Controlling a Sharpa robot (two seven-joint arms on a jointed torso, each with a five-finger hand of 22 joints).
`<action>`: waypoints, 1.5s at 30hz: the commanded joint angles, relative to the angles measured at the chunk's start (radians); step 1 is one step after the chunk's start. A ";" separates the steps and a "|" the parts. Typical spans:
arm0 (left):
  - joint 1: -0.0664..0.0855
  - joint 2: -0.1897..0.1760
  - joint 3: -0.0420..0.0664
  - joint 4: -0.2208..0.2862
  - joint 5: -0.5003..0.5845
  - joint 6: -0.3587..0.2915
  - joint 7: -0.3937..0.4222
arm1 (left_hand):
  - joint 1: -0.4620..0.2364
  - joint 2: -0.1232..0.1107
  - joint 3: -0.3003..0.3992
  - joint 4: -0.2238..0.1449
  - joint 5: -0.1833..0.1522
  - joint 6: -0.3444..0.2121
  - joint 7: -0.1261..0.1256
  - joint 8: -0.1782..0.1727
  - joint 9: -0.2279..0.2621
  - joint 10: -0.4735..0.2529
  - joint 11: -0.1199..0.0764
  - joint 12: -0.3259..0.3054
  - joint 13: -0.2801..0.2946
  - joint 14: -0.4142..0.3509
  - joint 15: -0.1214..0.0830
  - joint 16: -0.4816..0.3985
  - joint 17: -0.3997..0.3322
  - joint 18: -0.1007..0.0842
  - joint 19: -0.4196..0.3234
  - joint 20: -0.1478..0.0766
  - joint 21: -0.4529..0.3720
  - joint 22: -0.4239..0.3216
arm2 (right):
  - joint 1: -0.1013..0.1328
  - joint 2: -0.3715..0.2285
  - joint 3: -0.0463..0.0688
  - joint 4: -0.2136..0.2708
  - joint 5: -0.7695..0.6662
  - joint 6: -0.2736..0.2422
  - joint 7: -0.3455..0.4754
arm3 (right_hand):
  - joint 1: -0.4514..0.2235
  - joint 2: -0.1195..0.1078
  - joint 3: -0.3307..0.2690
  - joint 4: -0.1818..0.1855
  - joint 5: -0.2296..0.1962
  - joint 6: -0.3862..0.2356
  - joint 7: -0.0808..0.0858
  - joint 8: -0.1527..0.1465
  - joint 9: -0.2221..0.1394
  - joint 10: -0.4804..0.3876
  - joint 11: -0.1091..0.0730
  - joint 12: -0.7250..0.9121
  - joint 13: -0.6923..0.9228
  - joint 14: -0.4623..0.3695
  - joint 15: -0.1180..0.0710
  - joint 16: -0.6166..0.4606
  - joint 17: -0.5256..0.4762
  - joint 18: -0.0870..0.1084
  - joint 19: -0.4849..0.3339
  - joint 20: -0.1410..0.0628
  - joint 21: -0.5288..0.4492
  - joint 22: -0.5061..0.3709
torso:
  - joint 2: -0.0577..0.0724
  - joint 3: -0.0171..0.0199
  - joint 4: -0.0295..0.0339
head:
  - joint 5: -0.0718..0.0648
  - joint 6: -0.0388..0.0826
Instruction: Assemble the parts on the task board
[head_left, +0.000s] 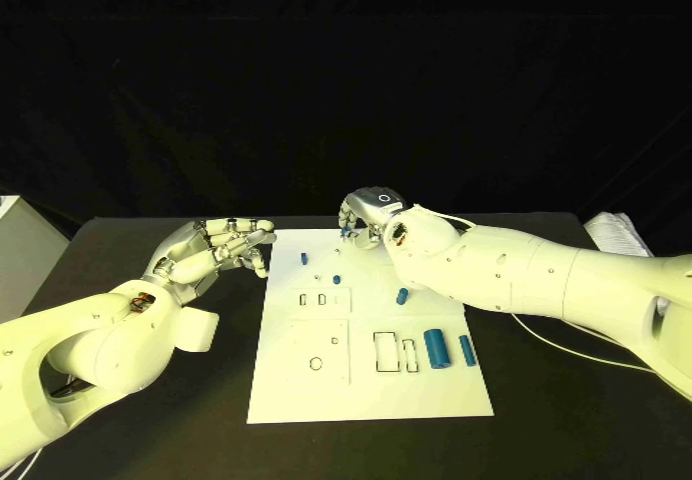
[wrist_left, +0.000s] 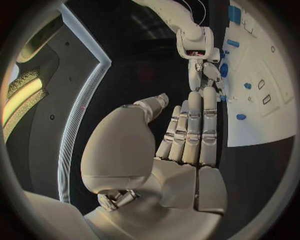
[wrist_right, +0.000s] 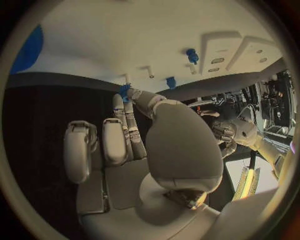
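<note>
The right hand (head_left: 372, 215) pinches a small blue part (wrist_right: 124, 91) at the far edge of the white board (head_left: 303, 395), farther than the open left hand (head_left: 216, 250) beside the board.

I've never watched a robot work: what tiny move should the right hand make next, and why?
Probably open its fingertips and let go of the small blue part. The right hand is at the task board's far edge, fingertips touching that part; the left hand waits open beside the board.
</note>
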 joint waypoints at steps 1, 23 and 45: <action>0.002 0.001 0.001 0.003 -0.006 0.019 0.004 | -0.006 0.006 0.005 -0.002 0.001 -0.004 0.003 -0.007 0.001 -0.007 0.003 -0.006 0.001 -0.007 0.002 0.005 0.001 0.021 -0.008 0.002 0.004 0.001 | -0.002 0.005 0.000 -0.002 0.008 0.019 0.015 | -0.001 0.004 0.001 -0.005 0.005 -0.002 0.003 0.002 0.000 0.021 -0.016 0.000 0.002 0.019 -0.004 0.004 0.000 -0.015 0.014 -0.007 0.002 0.059 | 0.001 -0.0009 0.0004 | 0.002 -0.001; 0.003 0.006 0.001 -0.002 -0.006 0.022 0.003 | -0.006 0.006 0.005 -0.002 0.001 -0.004 0.003 -0.007 0.001 -0.007 0.003 -0.006 0.001 -0.007 0.002 0.005 0.001 0.021 -0.008 0.002 0.004 0.001 | -0.014 0.033 -0.001 -0.041 0.010 0.035 0.022 | -0.002 0.002 0.000 -0.007 0.006 -0.005 0.004 0.001 0.002 0.020 -0.015 -0.002 0.003 0.019 -0.003 0.004 -0.001 -0.014 0.013 -0.007 -0.001 0.056 | 0.001 -0.0020 0.0015 | 0.003 -0.003; 0.005 0.003 0.001 -0.003 -0.006 0.022 0.002 | -0.006 0.006 0.005 -0.002 0.001 -0.004 0.003 -0.007 0.001 -0.007 0.003 -0.006 0.001 -0.007 0.002 0.005 0.001 0.021 -0.008 0.002 0.004 0.001 | -0.016 0.020 -0.003 -0.035 0.024 -0.028 0.054 | -0.022 -0.043 -0.113 0.006 -0.007 -0.168 0.030 -0.099 -0.021 -0.247 0.039 -0.016 -0.043 -0.057 0.041 -0.133 -0.211 0.052 -0.137 0.035 -0.275 -0.257 | 0.001 -0.0006 -0.0013 | 0.005 -0.005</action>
